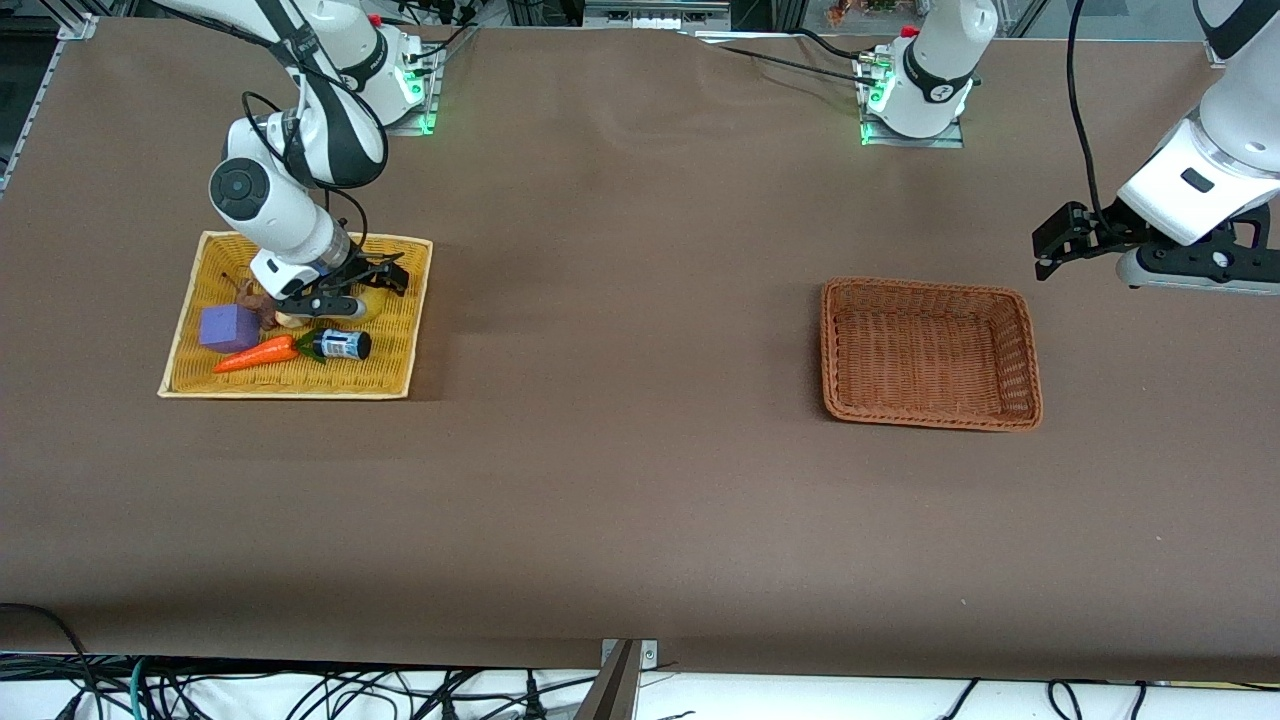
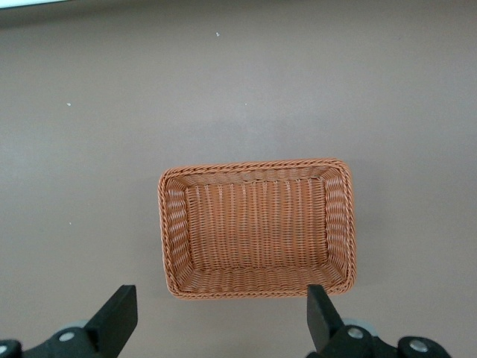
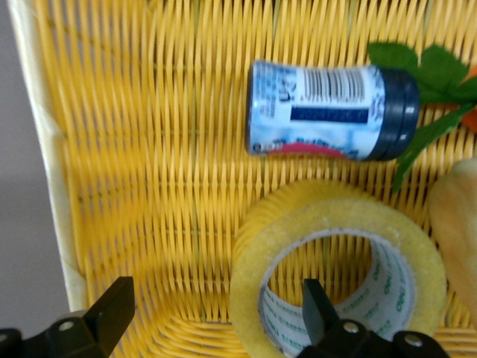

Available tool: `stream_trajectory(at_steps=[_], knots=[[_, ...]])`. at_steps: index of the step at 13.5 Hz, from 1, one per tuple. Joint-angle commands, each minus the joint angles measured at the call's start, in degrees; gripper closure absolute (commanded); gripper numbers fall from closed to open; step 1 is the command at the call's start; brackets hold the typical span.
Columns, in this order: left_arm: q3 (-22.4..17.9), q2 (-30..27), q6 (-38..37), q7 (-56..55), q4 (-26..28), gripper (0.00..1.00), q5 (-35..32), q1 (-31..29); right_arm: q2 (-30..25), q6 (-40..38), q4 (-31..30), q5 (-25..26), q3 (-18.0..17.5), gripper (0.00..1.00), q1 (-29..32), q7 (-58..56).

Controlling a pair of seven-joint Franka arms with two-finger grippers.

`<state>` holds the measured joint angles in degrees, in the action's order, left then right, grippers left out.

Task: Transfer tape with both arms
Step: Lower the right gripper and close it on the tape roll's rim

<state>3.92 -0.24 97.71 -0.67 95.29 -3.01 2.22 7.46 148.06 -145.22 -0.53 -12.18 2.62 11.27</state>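
In the front view the right gripper (image 1: 345,295) covers nearly all of the tape (image 3: 339,276), and a brownish thing (image 1: 262,310) beside the purple block (image 1: 229,328) is too hidden to name. The right wrist view cuts off the tape's rim, a pale object (image 3: 456,224) and the carrot (image 1: 255,354); its basket (image 3: 112,186) weave is blurred

The tape (image 3: 339,265) lies in a basket (image 1: 392,375) at the right arm's end of the surface (image 1: 640,480), beside a bottle (image 1: 343,345), a carrot (image 1: 255,354) and a block (image 1: 228,327).
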Motion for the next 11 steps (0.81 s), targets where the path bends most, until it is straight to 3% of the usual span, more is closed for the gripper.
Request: stream_trajectory(at_steps=[1, 6, 7, 8, 9, 10, 11], knots=[[-0.14, 0.86, -1.38, 1.46, -2.13, 0.0, 1.43, -0.11, -1.49, 0.65, -2.26, 0.44, -0.21, 0.0, 0.55, -0.81], [-0.14, 0.86, -1.38, 1.46, -2.04, 0.0, 1.34, -0.02, 1.41, 3.73, -2.44, 0.44, -0.03, 0.01, 0.64, -0.81], [-0.14, 0.86, -1.47, 1.46, -2.04, 0.0, 1.43, -0.02, 1.85, 3.99, -2.35, 0.44, 0.14, 0.07, 0.64, -0.9], [-0.14, 0.86, -1.38, 1.46, -2.04, 0.0, 1.43, -0.02, 2.12, 4.0, -2.35, 0.44, 0.23, 0.29, 0.64, -0.99], [-0.14, 0.86, -1.47, 1.46, -2.04, 0.0, 1.43, -0.02, 2.12, 3.65, -2.27, 0.44, 0.23, 0.63, 0.72, -1.6], [-0.14, 0.86, -1.47, 1.46, -2.04, 0.0, 1.43, -0.02, 2.03, 3.3, -2.18, 0.44, 0.32, 0.86, 0.72, -2.04], [-0.14, 0.86, -1.47, 1.46, -2.04, 0.0, 1.43, -0.02, 1.94, 2.94, -2.0, 0.44, 0.67, 1.0, 0.72, -2.13]])
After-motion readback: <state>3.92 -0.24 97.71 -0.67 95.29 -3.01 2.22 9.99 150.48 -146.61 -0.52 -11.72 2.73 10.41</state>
